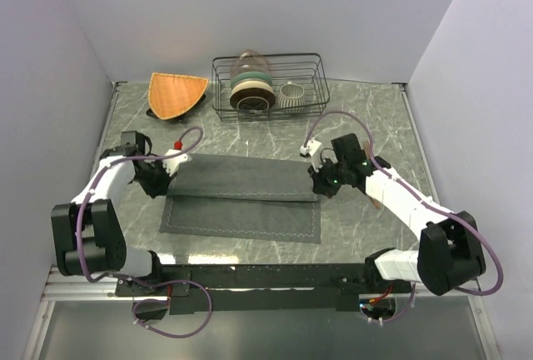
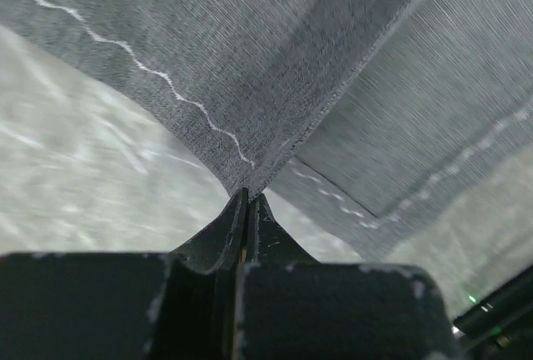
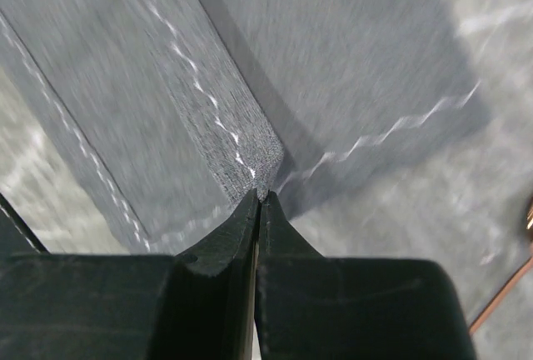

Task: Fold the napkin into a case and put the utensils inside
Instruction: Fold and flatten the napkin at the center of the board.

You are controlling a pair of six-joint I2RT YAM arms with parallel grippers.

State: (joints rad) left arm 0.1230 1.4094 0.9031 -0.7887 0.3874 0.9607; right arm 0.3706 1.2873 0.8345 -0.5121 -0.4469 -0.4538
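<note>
At mid-frame the part-folded dark grey napkin lies on the marbled table, the left gripper clamped on its left corner and the right gripper on its right corner. At the top, the wire rack holds stacked dishes and a ribbed cup, an orange mat lies to its left, and pale walls enclose the table.

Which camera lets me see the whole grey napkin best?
The top camera. It shows the whole napkin, partly folded over, stretched between the left gripper and right gripper. Each wrist camera shows only a blurry close-up of one pinched corner, with white stitching.
</note>
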